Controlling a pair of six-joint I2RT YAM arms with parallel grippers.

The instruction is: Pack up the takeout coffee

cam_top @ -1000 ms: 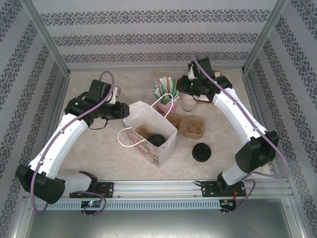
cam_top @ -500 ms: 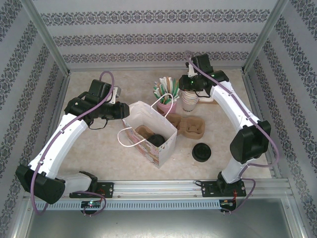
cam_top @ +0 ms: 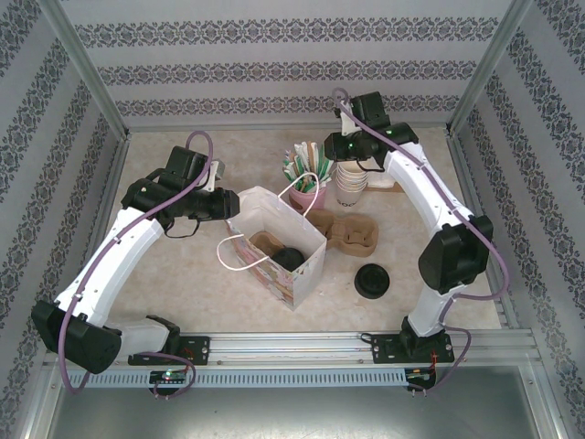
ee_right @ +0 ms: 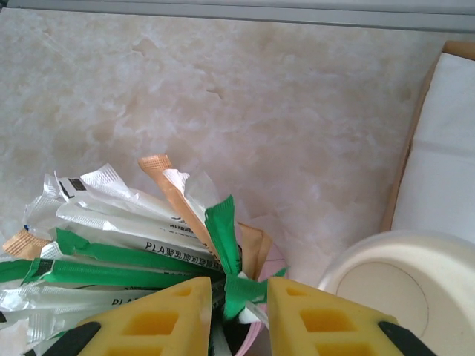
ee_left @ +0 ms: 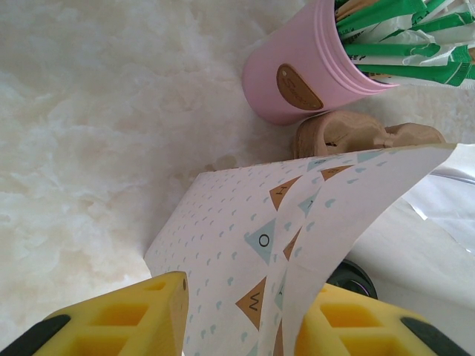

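Observation:
The takeout coffee [cam_top: 291,258] stands inside the patterned paper bag [cam_top: 308,267]. I see its black lid [ee_left: 355,273], while the cup body is hidden. My left gripper [cam_top: 222,203] is at the bag's far left corner. In the left wrist view its yellow fingers straddle the bag wall [ee_left: 223,222], and the left gripper [ee_left: 245,289] stands apart, not pinching. My right gripper [cam_top: 326,154] hovers over the pink cup [cam_top: 306,195]. Its jaws are slightly apart, and the right gripper [ee_right: 239,285] has a green wrapper [ee_right: 226,237] between its fingers.
A stack of lidless cream cups [cam_top: 349,187] stands right of the pink cup, its rim [ee_right: 386,252] beside my right fingers. A brown pulp carrier [cam_top: 352,233] lies right of the bag. A loose black lid sits nearer the front. Napkins [ee_right: 445,148] lie far right.
My right gripper has moved slightly back and turned, staying near the pink cup of wrapped sticks. The left arm and the bag have not moved.

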